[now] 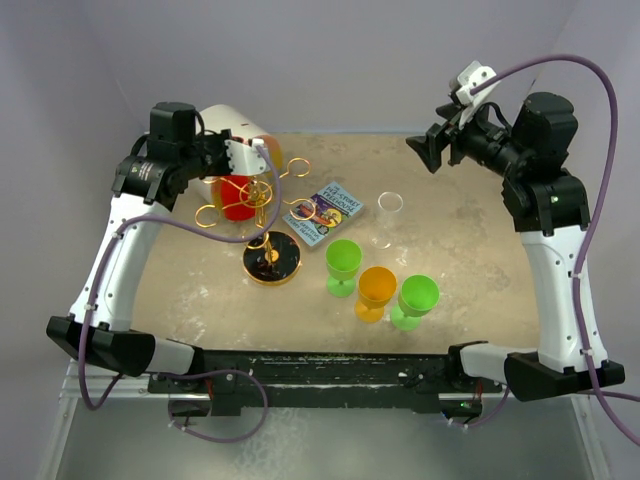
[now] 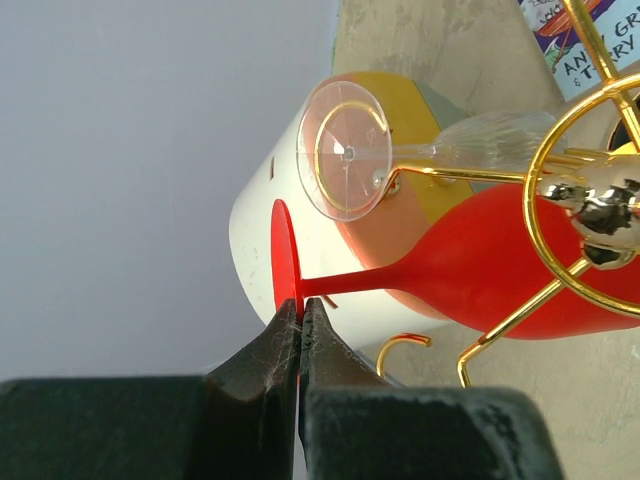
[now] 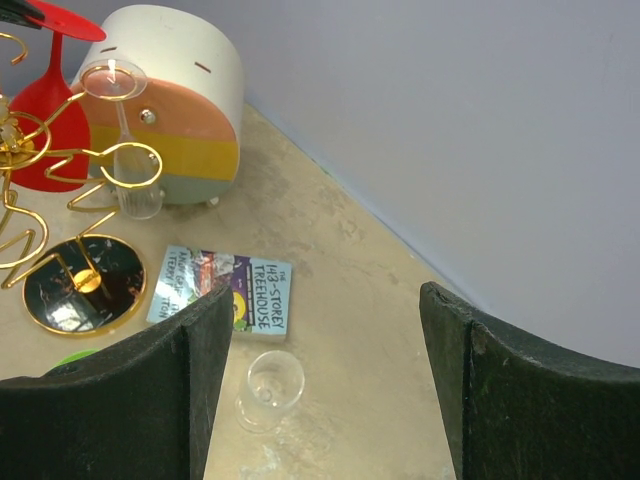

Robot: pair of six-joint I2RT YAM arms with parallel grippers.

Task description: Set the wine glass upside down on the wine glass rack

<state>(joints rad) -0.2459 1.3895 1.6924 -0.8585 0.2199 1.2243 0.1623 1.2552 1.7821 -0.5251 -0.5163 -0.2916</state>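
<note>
Holding the red wine glass [image 2: 480,260] upside down, I have my left hand [image 2: 298,305] clamped on the rim of its flat foot, bowl hanging below. The glass sits toward the far left corner of the desk, among the upper arms of the gold wine glass rack [image 1: 272,262], with the white striped cylinder [image 3: 170,60] just behind it. A clear wine glass [image 2: 345,150] already hangs inverted from one curled arm beside mine.

I judge this the hanging step. The red stem looks free of any ring, though I cannot tell for sure. The next move calls for sliding the stem sideways into an open curl so the foot rests on the wire, then letting go gently.

My right hand [image 3: 327,290] hangs idle over the far right corner, fingers wide apart. Another clear glass [image 1: 389,205] stands near the desk's middle.
</note>
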